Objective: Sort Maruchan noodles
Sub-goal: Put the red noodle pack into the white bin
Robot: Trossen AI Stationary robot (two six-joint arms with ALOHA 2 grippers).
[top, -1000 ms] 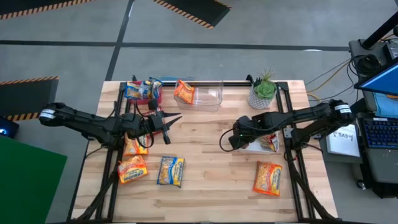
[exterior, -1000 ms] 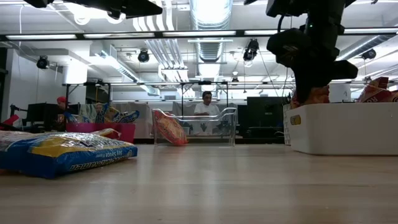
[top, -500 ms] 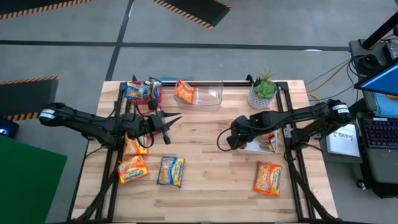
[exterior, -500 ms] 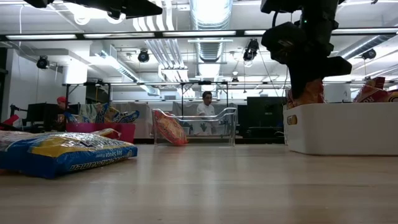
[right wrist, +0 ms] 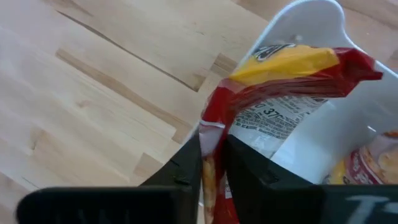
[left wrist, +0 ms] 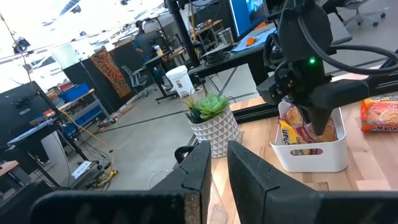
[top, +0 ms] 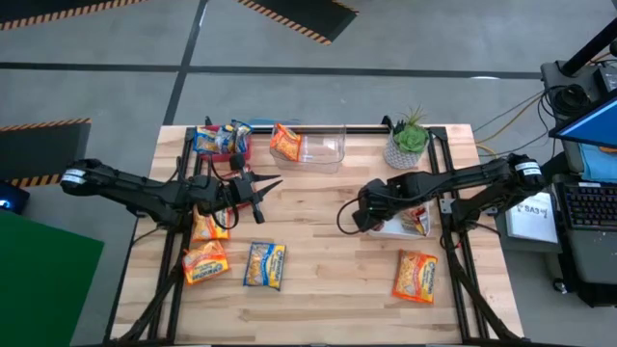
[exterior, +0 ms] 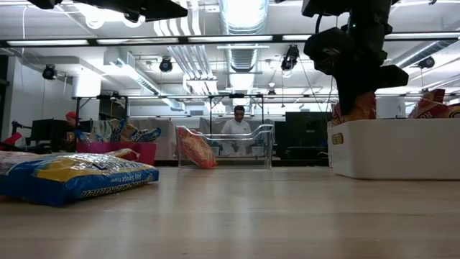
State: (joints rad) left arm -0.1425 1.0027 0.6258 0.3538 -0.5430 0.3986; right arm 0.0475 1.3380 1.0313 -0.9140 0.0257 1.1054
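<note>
Two dark six-joint arms reach in over the pale wooden slatted table [top: 318,289] from its 9 and 3 o'clock sides. At about 1 o'clock on the table stands the potted green plant in a white faceted pot [top: 407,143]. At 12 o'clock sits a clear plastic rectangular bin [top: 321,147] with one orange-marked ramen packet [top: 285,143] leaning at its 9 o'clock end. At about 3 o'clock of centre sits a white plastic tub [top: 395,227] with packets in it. At 11 o'clock a small pink bin [top: 239,145] holds blue-marked ramen packets [top: 210,141].

Loose flat plastic packets lie toward the near edge: an orange-marked packet [top: 415,275] at 5 o'clock, a blue-marked packet [top: 264,264] at 7 o'clock, an orange packet [top: 204,261] just beside it at 8 o'clock, and another packet [top: 207,227] partly under the left arm.

The right gripper [right wrist: 212,168] hangs over the white tub's 9 o'clock rim, its fingers pinched tight on the edge of a red-and-yellow ramen packet [right wrist: 292,71], which hangs partly in the tub. The left gripper [top: 266,188] hovers at 10 o'clock of centre, well apart from any packet, its fingers drawn narrow with only a slim gap and nothing between them.
</note>
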